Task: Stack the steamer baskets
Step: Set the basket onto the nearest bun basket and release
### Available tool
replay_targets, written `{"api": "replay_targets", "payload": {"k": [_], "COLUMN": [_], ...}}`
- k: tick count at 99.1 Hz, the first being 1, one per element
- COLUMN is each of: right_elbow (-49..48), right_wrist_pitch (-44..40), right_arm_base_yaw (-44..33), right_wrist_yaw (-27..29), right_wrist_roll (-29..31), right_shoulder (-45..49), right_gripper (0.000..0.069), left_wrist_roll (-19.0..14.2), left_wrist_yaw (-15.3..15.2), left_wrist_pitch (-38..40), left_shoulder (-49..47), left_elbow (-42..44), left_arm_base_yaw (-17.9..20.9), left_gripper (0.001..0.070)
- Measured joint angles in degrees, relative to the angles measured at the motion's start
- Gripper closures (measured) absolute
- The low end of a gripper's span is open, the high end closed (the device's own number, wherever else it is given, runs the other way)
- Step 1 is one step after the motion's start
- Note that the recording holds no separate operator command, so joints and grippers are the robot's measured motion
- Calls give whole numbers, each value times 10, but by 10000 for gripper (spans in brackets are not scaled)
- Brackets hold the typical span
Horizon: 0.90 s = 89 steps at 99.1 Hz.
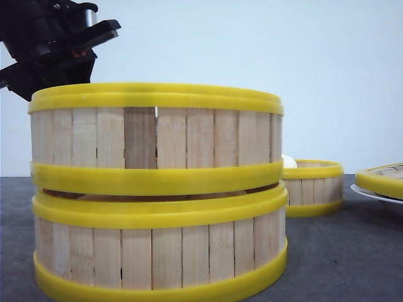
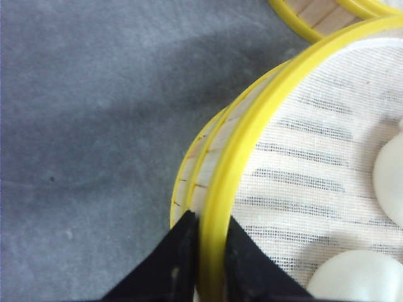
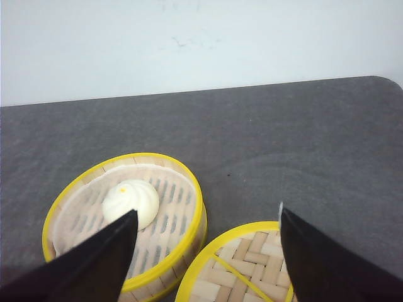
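Two steamer baskets are one above the other close to the front camera. The upper basket point(image 1: 156, 135) is held just above the lower basket point(image 1: 157, 245), with a thin gap along the front. My left gripper point(image 2: 211, 217) is shut on the upper basket's yellow top rim point(image 2: 252, 132), one finger outside and one inside. A white cloth and two white buns point(image 2: 359, 274) lie in it. The third steamer basket point(image 3: 126, 220) stands alone further back and holds one bun point(image 3: 130, 202). My right gripper point(image 3: 206, 214) hangs open above it and the lid, holding nothing.
A flat woven lid with a yellow rim point(image 3: 245, 264) lies beside the third basket, on a white plate point(image 1: 378, 194) at the right. The table top point(image 3: 302, 138) is dark grey, and a pale wall stands behind it.
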Motion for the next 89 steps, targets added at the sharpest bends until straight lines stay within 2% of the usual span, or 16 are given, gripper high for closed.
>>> {"api": "replay_targets", "payload": {"k": [50,57,68,73,79,89], "right_elbow": [0,0,0,0,0,0], "right_wrist_pitch": [-5,-6,-7,-7,-8,-7], "right_arm_base_yaw": [0,0,0,0,0,0], "right_wrist_yaw": [0,0,-2,-5,-12,-21], "right_wrist_roll": [0,0,0,0,0,0], "right_shoulder": [0,0,0,0,1,12], "right_gripper": [249,249,249,249,249,249], "left_wrist_roll": [-2,-5,-9,-10,-10,-11], "left_wrist_yaw": [-6,-9,-18,-19,-19,-20], "left_wrist_pitch": [0,-4,-7,-6,-3,12], "left_shoulder": [22,22,24,24,24,14], "left_elbow": [0,0,0,0,0,0], "left_arm_base_yaw": [-3,-3,-3,-3,-3,-3], "left_gripper": [683,626,425,358,317,296]}}
